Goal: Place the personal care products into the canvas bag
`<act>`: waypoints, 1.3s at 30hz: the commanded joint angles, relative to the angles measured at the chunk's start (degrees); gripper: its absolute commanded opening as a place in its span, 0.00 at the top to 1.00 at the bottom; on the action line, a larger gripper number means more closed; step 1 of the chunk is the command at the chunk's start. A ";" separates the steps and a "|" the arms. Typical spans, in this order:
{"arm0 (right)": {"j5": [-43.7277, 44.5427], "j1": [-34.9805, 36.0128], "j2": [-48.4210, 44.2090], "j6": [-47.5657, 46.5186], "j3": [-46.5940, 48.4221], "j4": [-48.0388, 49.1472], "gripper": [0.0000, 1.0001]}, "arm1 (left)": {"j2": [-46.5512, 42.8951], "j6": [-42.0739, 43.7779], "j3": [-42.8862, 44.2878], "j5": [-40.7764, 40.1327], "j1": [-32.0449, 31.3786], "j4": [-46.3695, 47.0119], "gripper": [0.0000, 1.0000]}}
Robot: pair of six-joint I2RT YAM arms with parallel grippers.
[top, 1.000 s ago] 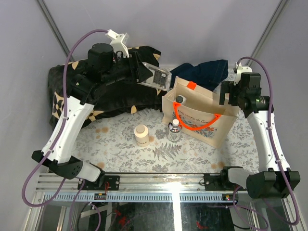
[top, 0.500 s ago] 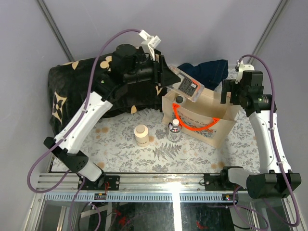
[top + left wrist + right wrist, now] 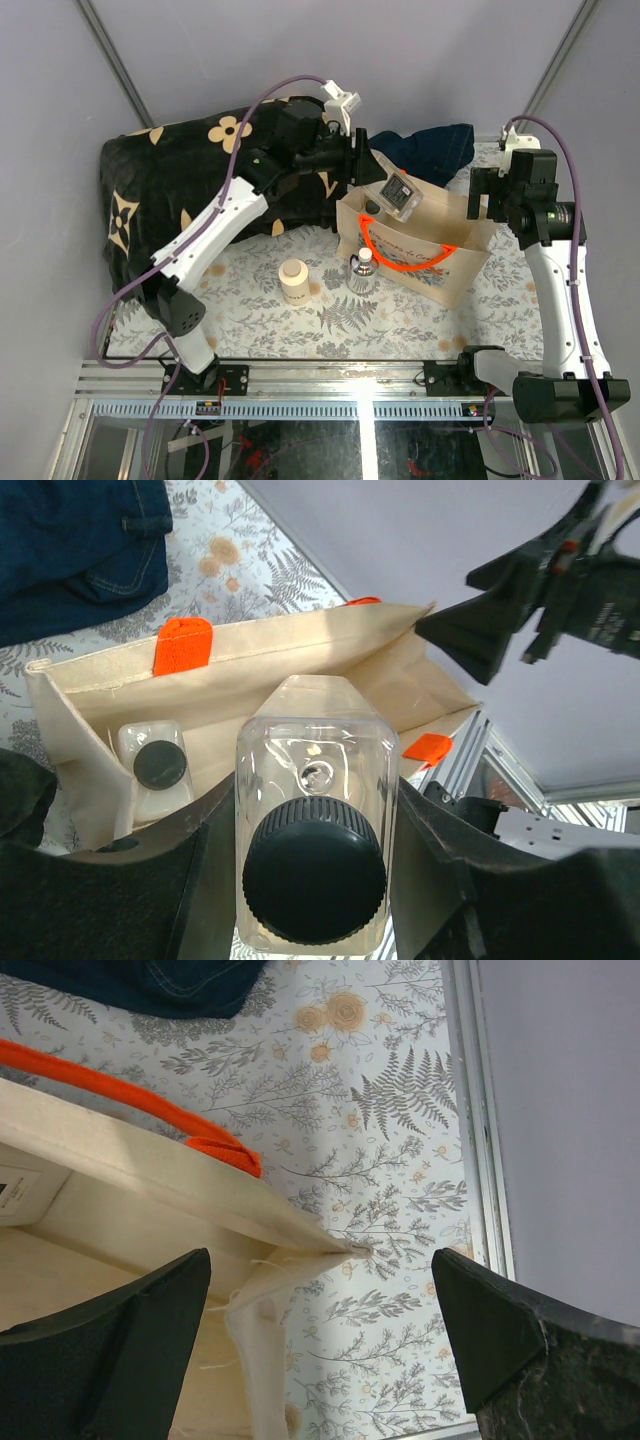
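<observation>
My left gripper [image 3: 392, 192] is shut on the clear bottle with dark cap [image 3: 314, 865] and holds it above the open mouth of the canvas bag [image 3: 455, 265]. The taller white bottle with dark cap [image 3: 157, 771] stands inside the bag at its left end; it also shows in the top view [image 3: 372, 207]. The squat beige jar [image 3: 294, 280] and the clear faceted white-capped bottle [image 3: 362, 270] stand on the floral mat in front of the bag. My right gripper [image 3: 320, 1310] is open, its jaws wide on either side of the bag's right corner [image 3: 345, 1248], gripping nothing.
The black blanket with cream flowers [image 3: 170, 190] lies at the back left under my left arm. The dark navy cloth [image 3: 430, 150] lies behind the bag. One of the bag's orange handles [image 3: 405, 262] hangs over its front side, the other is at the back. A metal rail [image 3: 340, 375] runs along the near edge.
My left arm has swung right from over the blanket, carrying the clear bottle to above the bag's mouth. My right gripper has shifted slightly right at the bag's corner.
</observation>
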 commanded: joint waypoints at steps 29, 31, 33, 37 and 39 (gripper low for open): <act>4.06 0.46 -0.37 -1.54 -3.59 1.20 0.00 | 17.36 15.44 13.55 -24.56 -12.86 -6.57 1.00; 4.00 0.45 -0.37 -1.58 -3.60 1.26 0.00 | 17.67 15.55 13.33 -26.81 -12.86 -6.66 1.00; 4.01 0.45 -0.35 -1.54 -3.70 1.30 0.00 | 18.53 15.70 13.35 -29.42 -12.91 -7.27 1.00; 3.84 0.46 -0.28 -1.58 -4.00 1.49 0.00 | 20.81 16.26 14.29 -32.00 -12.88 -9.27 1.00; 3.84 0.46 -0.20 -1.60 -3.93 1.53 0.00 | 21.59 16.03 13.87 -32.14 -12.87 -9.23 1.00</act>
